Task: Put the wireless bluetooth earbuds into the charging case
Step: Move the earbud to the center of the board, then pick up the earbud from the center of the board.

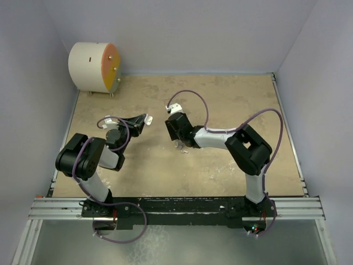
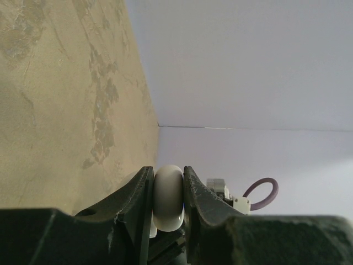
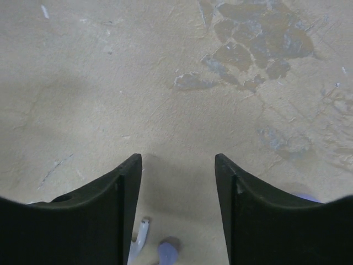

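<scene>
My left gripper (image 1: 144,120) is raised above the table and turned on its side. In the left wrist view it (image 2: 168,172) is shut on the white half of the charging case (image 2: 168,201), held edge-on; the lilac half is hidden. The case shows as a small white bit at the fingertips in the top view (image 1: 149,117). My right gripper (image 1: 180,143) points down at the table, open and empty (image 3: 177,161). Two wireless earbuds lie on the table between its fingers: a whitish stemmed one (image 3: 138,240) and a lilac one (image 3: 169,253). A lilac shape (image 3: 304,197) peeks out behind the right finger.
A big white drum with an orange face (image 1: 94,67) stands at the back left corner. Pale walls enclose the tan, stained table (image 1: 231,105) on three sides. The metal rail (image 1: 176,207) with both arm bases runs along the near edge.
</scene>
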You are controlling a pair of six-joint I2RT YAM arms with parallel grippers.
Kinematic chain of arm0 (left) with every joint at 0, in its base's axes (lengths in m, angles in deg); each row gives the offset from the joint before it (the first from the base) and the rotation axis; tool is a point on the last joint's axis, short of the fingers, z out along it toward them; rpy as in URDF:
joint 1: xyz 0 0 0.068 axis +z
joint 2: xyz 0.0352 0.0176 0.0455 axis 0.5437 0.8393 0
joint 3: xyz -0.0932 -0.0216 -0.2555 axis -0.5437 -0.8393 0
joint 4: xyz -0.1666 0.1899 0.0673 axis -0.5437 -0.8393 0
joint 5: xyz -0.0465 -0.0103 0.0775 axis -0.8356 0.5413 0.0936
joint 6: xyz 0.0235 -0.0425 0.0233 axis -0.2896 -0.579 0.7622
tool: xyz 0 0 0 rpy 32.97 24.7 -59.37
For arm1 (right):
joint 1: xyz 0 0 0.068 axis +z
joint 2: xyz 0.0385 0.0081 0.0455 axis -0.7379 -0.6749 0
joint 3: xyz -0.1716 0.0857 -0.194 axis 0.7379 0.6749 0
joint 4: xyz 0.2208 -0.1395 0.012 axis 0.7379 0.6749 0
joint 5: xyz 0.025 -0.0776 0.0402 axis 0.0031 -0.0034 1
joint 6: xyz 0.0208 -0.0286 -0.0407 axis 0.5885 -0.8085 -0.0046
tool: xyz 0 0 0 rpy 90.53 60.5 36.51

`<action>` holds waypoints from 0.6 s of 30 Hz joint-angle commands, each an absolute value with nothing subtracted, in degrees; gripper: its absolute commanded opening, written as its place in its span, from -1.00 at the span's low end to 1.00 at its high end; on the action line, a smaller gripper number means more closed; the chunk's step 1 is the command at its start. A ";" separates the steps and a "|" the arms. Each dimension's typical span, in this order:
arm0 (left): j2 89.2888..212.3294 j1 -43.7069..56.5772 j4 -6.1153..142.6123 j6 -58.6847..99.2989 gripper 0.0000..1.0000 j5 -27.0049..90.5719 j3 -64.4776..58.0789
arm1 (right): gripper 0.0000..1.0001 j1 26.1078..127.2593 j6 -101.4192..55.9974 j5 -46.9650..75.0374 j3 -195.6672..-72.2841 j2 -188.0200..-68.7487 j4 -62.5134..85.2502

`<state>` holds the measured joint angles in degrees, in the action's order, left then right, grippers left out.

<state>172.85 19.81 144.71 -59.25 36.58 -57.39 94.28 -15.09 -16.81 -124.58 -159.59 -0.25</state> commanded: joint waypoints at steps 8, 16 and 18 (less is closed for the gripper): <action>171.10 20.37 148.24 -59.85 -1.00 36.27 -57.93 | 0.14 94.69 -13.76 -14.74 -118.79 -143.62 5.33; 171.61 20.37 148.56 -59.95 -1.00 36.18 -57.73 | -0.04 99.72 -11.96 -14.06 -113.12 -138.98 9.55; 171.71 20.37 148.79 -60.01 -1.00 36.18 -57.74 | -0.06 100.82 -11.23 -14.17 -112.80 -139.06 10.23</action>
<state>172.68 19.81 144.73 -59.25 36.58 -57.54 98.32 -13.23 -14.69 -113.63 -140.51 7.22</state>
